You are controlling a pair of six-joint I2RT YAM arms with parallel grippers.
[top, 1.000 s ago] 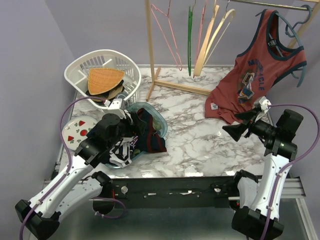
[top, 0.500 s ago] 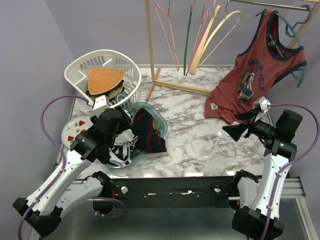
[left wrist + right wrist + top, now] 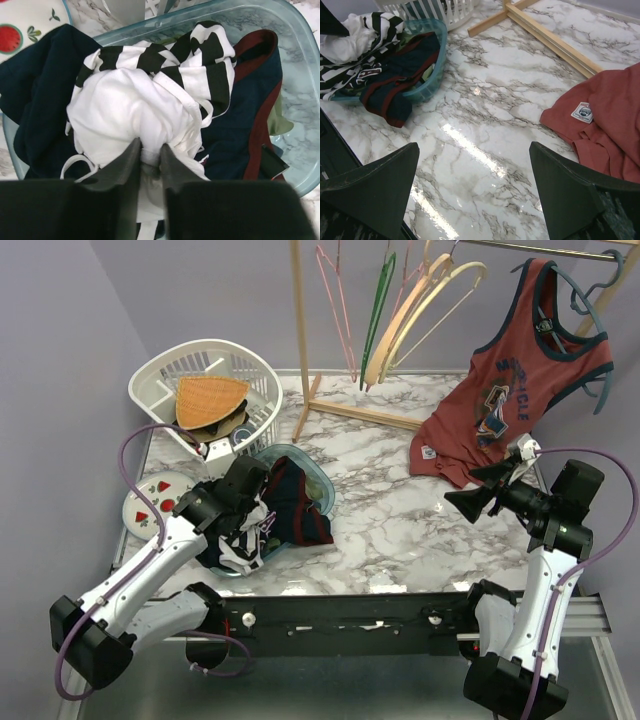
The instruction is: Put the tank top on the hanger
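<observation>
One thin, crumpled white tank top (image 3: 120, 107) is pinched by left end effector (image 3: 150, 150); right end effector (image 3: 474, 147) spread.

Tub (image 3: 250, 12) at the table's (image 3: 400, 530) near left, tank top (image 3: 120, 110) atop the clothes heap (image 3: 240, 115) inside, basket (image 3: 205, 345) far left corner, plate (image 3: 150, 500) left edge, hanger (image 3: 400, 325) on rack (image 3: 300, 320) along far edge, second top (image 3: 510, 390) hanging far right.

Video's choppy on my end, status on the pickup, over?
Left gripper jaws pinching white tank top in tub. Right gripper open, idle. Striped shirt bunched against it.
</observation>
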